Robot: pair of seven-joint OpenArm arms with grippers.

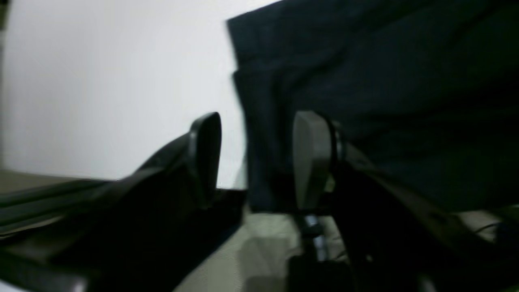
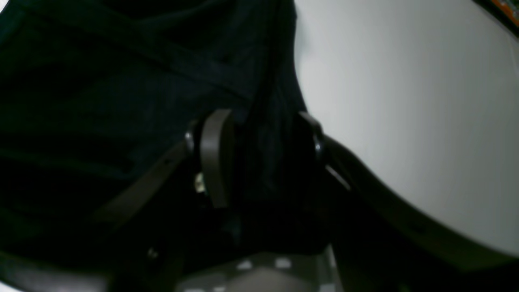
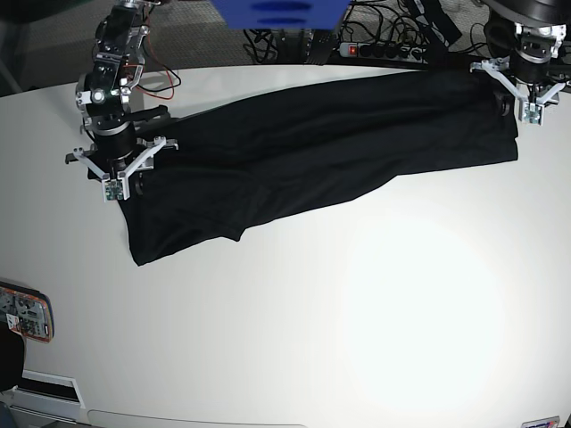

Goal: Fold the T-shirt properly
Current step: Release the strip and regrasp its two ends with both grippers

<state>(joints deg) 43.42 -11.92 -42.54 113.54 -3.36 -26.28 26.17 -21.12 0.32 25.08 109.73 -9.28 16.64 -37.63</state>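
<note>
The black T-shirt (image 3: 312, 152) lies stretched in a long band across the white table (image 3: 357, 312), from the near left to the far right. My right gripper (image 3: 119, 178) stands over its left end. In the right wrist view that gripper (image 2: 263, 150) is open, and a fold of the T-shirt (image 2: 121, 101) runs between its two spread fingers (image 2: 217, 158). My left gripper (image 3: 528, 102) is at the shirt's far right end. In the left wrist view it (image 1: 259, 158) is open too, with the T-shirt (image 1: 385, 101) edge lying in the gap between the fingers (image 1: 312, 158).
A flat red-edged device (image 3: 22, 312) lies at the table's left edge. A power strip with cables (image 3: 375, 46) runs behind the table's far edge, and a blue object (image 3: 281, 12) hangs at the top. Bare white tabletop fills the near half.
</note>
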